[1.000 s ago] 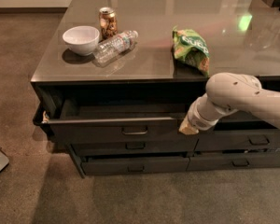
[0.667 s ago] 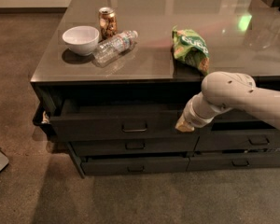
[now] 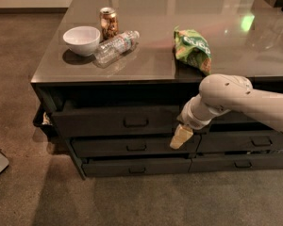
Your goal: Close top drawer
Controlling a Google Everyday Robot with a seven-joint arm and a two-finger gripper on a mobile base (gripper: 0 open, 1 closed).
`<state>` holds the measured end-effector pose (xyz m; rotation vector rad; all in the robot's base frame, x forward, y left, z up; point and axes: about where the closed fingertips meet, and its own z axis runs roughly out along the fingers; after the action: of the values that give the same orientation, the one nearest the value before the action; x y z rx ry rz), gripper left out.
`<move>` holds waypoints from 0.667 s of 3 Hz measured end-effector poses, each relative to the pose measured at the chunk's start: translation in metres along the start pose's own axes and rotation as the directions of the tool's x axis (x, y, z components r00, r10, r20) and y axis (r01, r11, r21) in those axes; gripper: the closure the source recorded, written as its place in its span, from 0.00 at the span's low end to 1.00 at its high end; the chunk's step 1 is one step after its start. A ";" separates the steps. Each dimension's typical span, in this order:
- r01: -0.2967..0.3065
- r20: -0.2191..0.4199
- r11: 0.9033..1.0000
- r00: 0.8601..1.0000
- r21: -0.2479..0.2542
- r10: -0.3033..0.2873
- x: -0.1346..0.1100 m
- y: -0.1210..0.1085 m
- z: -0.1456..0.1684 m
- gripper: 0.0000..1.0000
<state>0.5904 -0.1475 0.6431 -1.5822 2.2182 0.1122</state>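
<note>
The top drawer [image 3: 115, 120] is a wide dark grey-black drawer under the tabletop's left half, with a small metal bail handle [image 3: 136, 122] at its centre. Its front stands only slightly out from the cabinet, and a wide dark gap shows above it. My gripper [image 3: 181, 136] hangs at the end of the white arm [image 3: 226, 97], at the right end of the drawer front, with a tan fingertip pointing down over the drawer below.
On the tabletop [image 3: 151, 65] stand a white bowl [image 3: 81, 39], a can [image 3: 108, 21], a lying clear bottle [image 3: 114, 45] and a green chip bag [image 3: 193, 48]. Slimmer drawers [image 3: 134, 146] sit below. Brown carpet [image 3: 28, 192] surrounds the cabinet.
The top drawer has slid inward, from clearly pulled out to nearly flush. My gripper and arm moved only slightly.
</note>
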 end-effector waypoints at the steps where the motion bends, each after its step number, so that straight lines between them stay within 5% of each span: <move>1: 0.002 0.026 1.000 1.000 0.006 -0.002 0.003 0.003 -0.008 0.00; 2: 0.000 0.047 1.000 0.999 -0.003 0.001 0.010 0.009 -0.017 0.00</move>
<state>0.5741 -0.1583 0.6531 -1.5647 2.1837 0.1515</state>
